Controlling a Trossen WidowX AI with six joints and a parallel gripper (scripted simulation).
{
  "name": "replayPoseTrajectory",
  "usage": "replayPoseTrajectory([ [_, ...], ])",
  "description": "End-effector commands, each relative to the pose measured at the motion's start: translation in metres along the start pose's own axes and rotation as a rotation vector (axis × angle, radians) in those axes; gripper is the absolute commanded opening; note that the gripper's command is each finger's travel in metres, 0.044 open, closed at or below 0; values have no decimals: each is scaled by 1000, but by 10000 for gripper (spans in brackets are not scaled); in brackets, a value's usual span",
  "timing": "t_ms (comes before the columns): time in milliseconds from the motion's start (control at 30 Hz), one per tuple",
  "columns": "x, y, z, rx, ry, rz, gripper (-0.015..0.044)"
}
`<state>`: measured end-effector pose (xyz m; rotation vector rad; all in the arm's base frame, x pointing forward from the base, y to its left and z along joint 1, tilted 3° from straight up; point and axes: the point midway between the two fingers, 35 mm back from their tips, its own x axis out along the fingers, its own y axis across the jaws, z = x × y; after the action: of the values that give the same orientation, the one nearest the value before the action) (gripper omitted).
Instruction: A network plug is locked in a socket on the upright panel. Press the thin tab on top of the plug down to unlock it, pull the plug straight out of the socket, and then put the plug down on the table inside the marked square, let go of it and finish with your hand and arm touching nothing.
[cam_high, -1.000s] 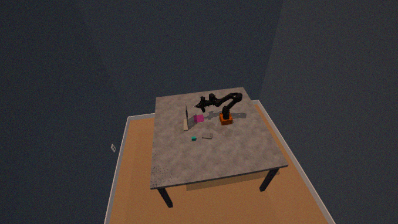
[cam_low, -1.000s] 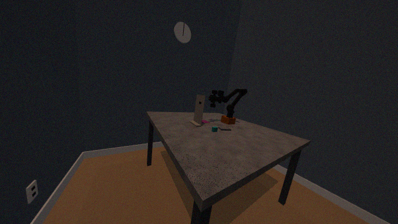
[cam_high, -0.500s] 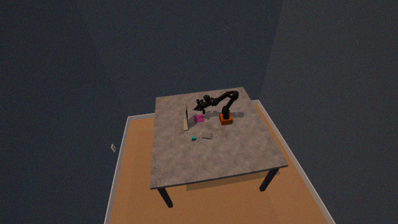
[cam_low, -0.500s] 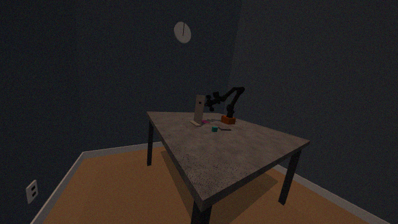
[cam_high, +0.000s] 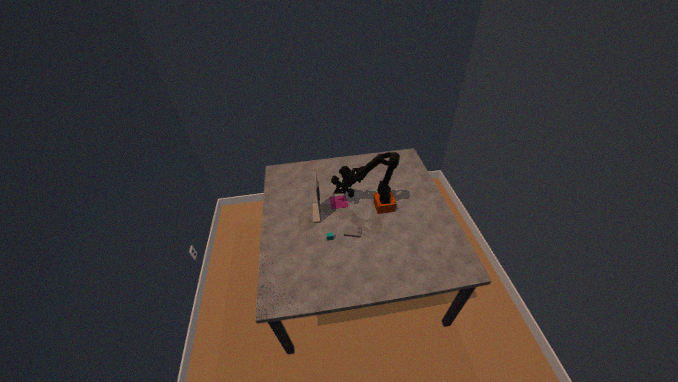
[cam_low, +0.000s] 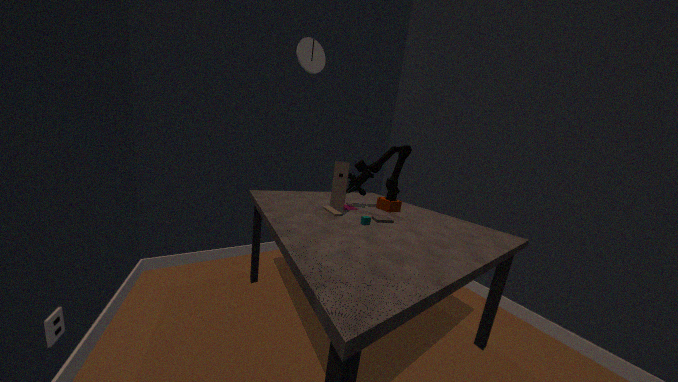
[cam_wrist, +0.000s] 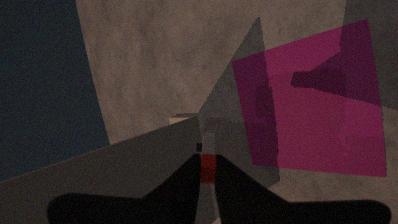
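Observation:
My gripper (cam_high: 336, 192) (cam_low: 348, 190) (cam_wrist: 207, 161) is shut on the plug and points down, above the table near the panel. The plug (cam_wrist: 209, 142) shows as a small grey body with a red part (cam_wrist: 208, 165) between the fingertips in the wrist view. It is out of the socket and in the air. The upright panel (cam_low: 340, 187) (cam_wrist: 100, 175) stands beside the gripper, seen edge-on in the top view. The marked square (cam_high: 342, 202) (cam_wrist: 320, 120) is magenta and lies flat on the table, to the right of the plug in the wrist view. Shadows fall across it.
The panel's pale foot (cam_high: 316, 213) (cam_low: 332, 210) rests on the table. A teal block (cam_high: 330, 236) (cam_low: 366, 220) and a flat grey piece (cam_high: 353, 232) (cam_low: 383, 219) lie nearer the front. The arm stands on an orange base (cam_high: 385, 205) (cam_low: 388, 205).

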<state>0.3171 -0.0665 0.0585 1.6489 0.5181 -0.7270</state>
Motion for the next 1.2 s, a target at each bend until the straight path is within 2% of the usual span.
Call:
replayPoseTrajectory([
  [0,6,-17,9,-2,-59,-102,0],
  [100,7,-23,12,-3,-82,-143,0],
  [1167,32,-43,14,-1,-80,-144,0],
])
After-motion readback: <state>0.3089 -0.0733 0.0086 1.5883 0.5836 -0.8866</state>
